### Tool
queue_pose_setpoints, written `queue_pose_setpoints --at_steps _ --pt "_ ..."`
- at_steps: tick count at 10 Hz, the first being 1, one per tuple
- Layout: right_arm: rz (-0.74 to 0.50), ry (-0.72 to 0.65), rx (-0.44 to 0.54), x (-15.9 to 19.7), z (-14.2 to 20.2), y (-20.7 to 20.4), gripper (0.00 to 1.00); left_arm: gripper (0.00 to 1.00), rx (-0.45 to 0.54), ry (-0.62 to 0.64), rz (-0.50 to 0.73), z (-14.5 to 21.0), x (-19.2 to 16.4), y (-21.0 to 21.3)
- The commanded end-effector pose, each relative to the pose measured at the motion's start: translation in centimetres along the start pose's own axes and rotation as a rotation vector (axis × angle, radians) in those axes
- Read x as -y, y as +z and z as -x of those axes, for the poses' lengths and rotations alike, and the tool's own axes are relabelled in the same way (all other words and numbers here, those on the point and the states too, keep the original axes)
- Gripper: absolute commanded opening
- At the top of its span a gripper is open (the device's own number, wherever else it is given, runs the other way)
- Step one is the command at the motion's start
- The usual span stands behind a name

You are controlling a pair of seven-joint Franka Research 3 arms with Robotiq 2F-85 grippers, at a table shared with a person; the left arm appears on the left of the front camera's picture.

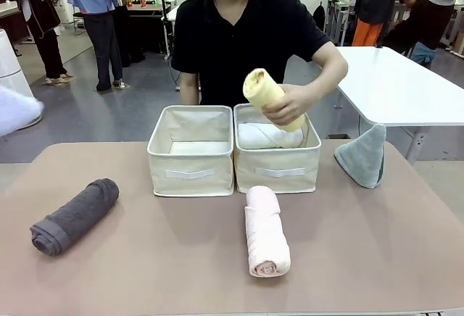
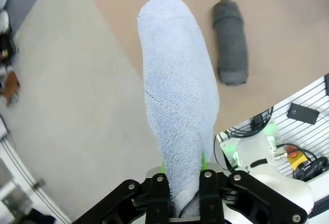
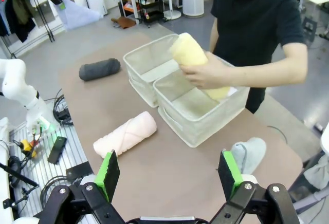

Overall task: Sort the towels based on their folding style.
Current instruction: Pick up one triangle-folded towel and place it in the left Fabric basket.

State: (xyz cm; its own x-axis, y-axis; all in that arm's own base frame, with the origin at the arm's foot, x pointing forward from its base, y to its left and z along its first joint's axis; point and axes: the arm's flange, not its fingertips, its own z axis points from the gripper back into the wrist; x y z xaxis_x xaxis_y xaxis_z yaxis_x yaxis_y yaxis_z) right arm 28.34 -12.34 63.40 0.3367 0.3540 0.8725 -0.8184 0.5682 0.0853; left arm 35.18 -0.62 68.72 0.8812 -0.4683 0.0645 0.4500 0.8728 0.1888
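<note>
We find two bins (image 1: 190, 173) side by side on the table (image 1: 145, 272); one rolled towel (image 1: 75, 216) left of them, a second roll (image 1: 266, 230) before them, a cone towel (image 1: 363, 156) right.

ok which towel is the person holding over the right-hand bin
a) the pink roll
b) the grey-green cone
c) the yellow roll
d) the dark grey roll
c: the person's hand grips the yellow rolled towel above the right bin, while the dark grey roll and pink roll lie on the table.
</note>
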Motion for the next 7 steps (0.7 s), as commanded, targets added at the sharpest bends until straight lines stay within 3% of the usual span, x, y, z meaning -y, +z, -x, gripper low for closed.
queue_pose_setpoints --at_steps 1,4,7 --pt "0.008 0.001 0.005 0.0 0.1 -0.3 1.00 0.19 0.043 -0.196 -0.016 -4.7 3.8 1.5" --pt "0.008 0.001 0.005 0.0 0.1 -0.3 1.00 0.19 0.018 -0.443 0.121 -15.1 10.0 2.0" --pt "0.008 0.001 0.005 0.0 0.1 -0.3 1.00 0.19 0.071 -0.637 0.177 -20.5 15.0 1.0"
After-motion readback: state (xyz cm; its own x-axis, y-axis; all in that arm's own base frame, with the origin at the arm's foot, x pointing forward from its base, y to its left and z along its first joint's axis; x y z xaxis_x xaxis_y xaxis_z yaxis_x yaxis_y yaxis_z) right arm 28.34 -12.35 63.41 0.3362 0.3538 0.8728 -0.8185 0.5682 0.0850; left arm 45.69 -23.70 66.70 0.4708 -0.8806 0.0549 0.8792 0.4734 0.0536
